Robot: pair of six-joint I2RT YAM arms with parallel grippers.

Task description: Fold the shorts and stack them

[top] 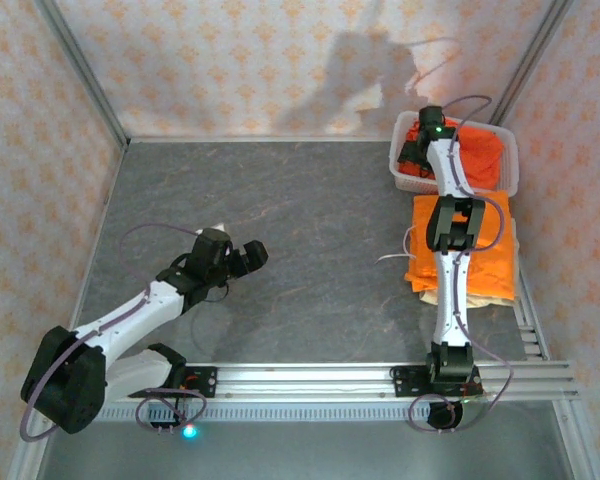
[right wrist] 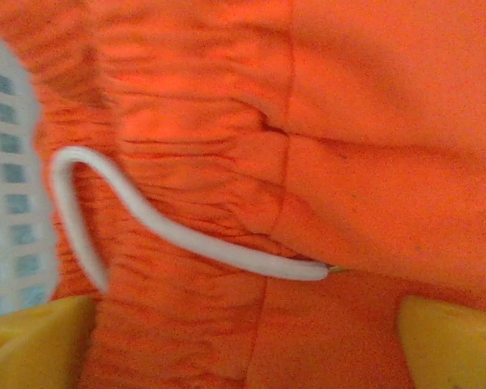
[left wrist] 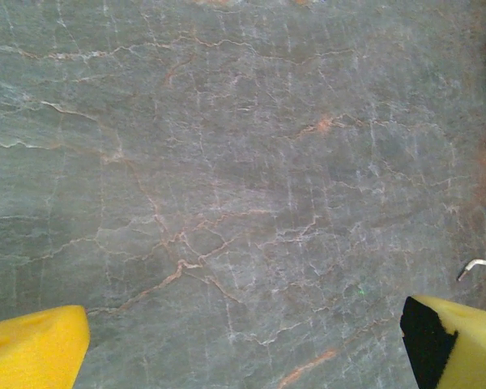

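The right gripper (right wrist: 243, 348) hangs with its yellow foam pads (right wrist: 32, 348) spread wide, close over bright orange gathered-waist shorts (right wrist: 348, 121) and their white drawstring (right wrist: 186, 239), inside the white plastic mesh basket (right wrist: 8, 203). Whether the pads touch the cloth is unclear. Just beside the basket lies a folded orange-and-beige shorts stack (top: 490, 255), partly hidden by the arm. The left gripper (left wrist: 243, 348), also spread wide, hovers over the bare grey table (left wrist: 227, 162).

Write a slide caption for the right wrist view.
Open right gripper hovering over orange shorts in the white mesh basket, white drawstring curling across the gathered waistband.
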